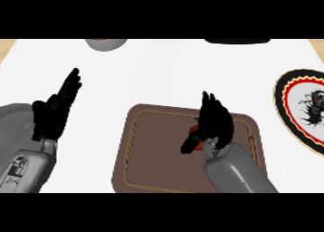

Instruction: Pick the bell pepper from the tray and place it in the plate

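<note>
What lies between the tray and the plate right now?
Nothing: in the head view only bare white counter separates the brown tray from the plate at the right.

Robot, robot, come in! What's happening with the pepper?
Right robot hand over bell pepper on tray, fingers straight. Left robot hand resting open. Plate waiting, path clear.

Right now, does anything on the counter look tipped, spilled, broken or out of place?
Nothing stands out. The brown tray lies flat with the red bell pepper on it, mostly hidden by the right hand. The patterned plate sits flat at the right edge. The left hand rests open at left.
</note>
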Motion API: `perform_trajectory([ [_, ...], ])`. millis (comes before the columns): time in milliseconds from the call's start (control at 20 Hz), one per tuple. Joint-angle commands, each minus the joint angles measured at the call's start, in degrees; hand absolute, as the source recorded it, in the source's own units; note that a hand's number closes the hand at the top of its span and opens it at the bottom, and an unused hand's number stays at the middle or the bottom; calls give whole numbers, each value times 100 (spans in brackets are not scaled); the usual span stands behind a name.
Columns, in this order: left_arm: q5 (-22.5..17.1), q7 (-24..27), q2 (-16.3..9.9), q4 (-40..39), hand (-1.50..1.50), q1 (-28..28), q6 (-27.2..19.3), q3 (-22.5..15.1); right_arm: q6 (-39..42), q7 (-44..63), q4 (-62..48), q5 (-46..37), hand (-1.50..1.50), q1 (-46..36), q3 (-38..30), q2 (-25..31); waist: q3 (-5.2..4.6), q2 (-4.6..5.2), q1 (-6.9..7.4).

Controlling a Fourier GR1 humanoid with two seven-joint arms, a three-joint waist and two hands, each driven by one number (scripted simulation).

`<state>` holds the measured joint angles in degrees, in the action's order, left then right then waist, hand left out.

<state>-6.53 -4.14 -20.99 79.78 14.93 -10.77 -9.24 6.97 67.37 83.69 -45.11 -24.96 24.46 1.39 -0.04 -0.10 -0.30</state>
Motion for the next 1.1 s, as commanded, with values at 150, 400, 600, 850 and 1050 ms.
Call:
perform_trajectory([
  [150, 126, 105, 163, -64, 0, 16, 71, -1, 409, 749, -188, -138, -150, 197, -323, -133, 1, 9, 20],
  [400, 308, -195, 332, -115, 0, 303, -33, 99, 271, 453, 493, -650, 150, 789, 29, -7, 3, -2, -10],
  [600, 376, -37, 384, 75, 0, 24, 38, 72, 485, 387, -61, -863, 150, 160, -373, -105, 2, 7, 39],
  [850, 440, -269, 460, 83, 0, 148, 112, 236, 84, 142, -31, -1136, 150, 378, -311, -134, 4, 7, 34],
  [1050, 381, -35, 232, 44, 0, -65, 111, 450, 313, -1635, 1072, -581, 150, 1799, -928, 1627, 11, -32, -249],
])
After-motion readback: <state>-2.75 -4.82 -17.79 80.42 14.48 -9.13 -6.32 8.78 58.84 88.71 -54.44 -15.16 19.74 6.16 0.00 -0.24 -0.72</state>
